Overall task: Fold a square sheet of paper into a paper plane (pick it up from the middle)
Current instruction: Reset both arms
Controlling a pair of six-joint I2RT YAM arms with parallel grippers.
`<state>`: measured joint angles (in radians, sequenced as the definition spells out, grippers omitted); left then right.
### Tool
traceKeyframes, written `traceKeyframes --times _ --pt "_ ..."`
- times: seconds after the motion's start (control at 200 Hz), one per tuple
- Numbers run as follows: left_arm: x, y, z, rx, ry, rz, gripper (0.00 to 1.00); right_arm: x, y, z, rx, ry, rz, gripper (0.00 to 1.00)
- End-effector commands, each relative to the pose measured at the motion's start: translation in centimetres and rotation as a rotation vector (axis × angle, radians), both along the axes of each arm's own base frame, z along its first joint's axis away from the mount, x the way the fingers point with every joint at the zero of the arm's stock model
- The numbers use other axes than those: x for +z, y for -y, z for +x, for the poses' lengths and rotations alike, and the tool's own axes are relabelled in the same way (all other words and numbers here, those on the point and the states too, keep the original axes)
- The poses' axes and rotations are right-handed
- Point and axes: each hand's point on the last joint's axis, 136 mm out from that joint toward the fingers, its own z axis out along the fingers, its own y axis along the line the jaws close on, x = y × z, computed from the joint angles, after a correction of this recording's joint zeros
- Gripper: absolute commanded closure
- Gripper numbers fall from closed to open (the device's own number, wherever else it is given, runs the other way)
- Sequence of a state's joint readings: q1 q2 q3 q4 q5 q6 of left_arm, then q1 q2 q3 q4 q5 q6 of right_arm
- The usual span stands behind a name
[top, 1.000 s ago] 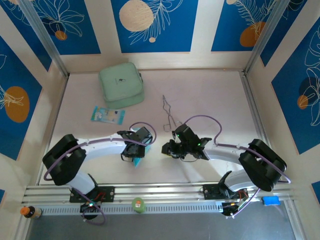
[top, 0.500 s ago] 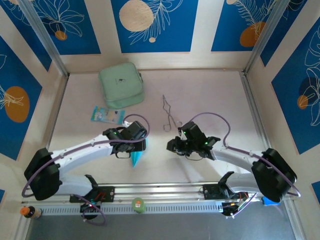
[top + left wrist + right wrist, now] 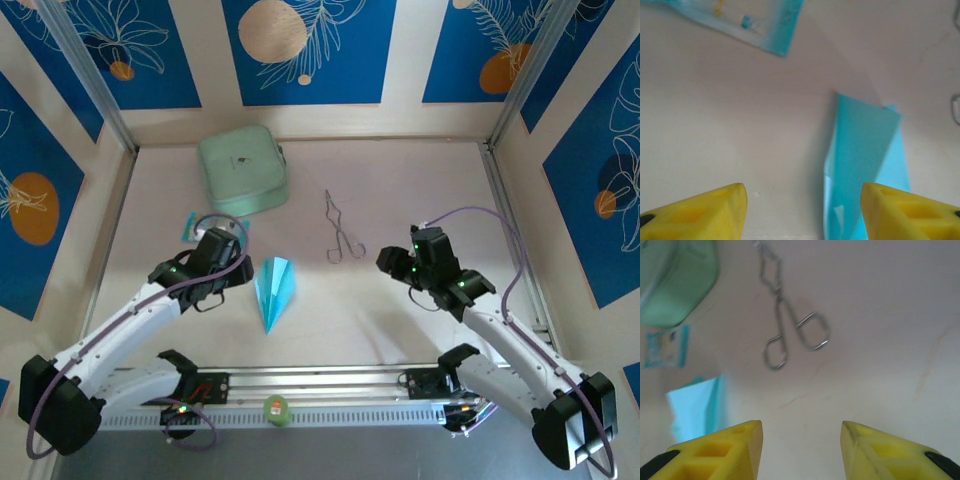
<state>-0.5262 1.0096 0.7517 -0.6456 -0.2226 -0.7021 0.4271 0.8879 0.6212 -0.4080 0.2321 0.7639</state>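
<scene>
Pale table (image 3: 420,190), paper plane (image 3: 274,288) between left gripper (image 3: 802,202) and right gripper (image 3: 801,440), both open

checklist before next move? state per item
1. Paper plane lying free on the table, between the arms: ok.
2. Left gripper open, nothing held: ok.
3. Left gripper apart from the plane: ok; one finger only overlaps its edge in the left wrist view.
4. Right gripper open, empty, well off the plane: ok.
5. Metal tongs apart from plane and both grippers: ok.
6. Folds lying flat: cannot tell; one flap looks raised.
</scene>
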Motion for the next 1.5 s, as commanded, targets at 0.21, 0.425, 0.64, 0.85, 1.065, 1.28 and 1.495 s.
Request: traceKeyframes --times 0.21,0.425,0.64,0.85,1.065,1.28,1.495 --pt "0.2 -9.2 4.5 0.187 0.187 0.21 0.14 -0.6 9.5 7.2 -0.138 0.248 -0.489 0.32" --pt "0.9 -11.8 8.4 0.15 0.319 0.451 0.06 -2.6 10.4 13.2 -0.042 0.333 -0.506 0.31" --pt "-0.7 -9.9 12.7 -0.012 0.517 0.493 0.05 -4.2 8.8 14.7 0.08 0.466 -0.409 0.32" --pt "-1.6 -9.3 14.3 -0.053 0.667 0.401 0.05 -4.8 8.5 13.9 0.105 0.533 -0.375 0.21" --pt "-3.4 -10.4 14.4 -0.022 0.679 0.337 0.01 -4.8 9.1 14.0 0.07 0.515 -0.383 0.01" --pt "-3.5 -10.4 14.6 -0.017 0.666 0.357 0.0 -4.8 9.1 14.0 0.071 0.516 -0.381 0.01" --pt "-3.6 -10.2 14.7 -0.033 0.66 0.353 0.0 -4.8 9.1 14.0 0.071 0.516 -0.383 0.01"
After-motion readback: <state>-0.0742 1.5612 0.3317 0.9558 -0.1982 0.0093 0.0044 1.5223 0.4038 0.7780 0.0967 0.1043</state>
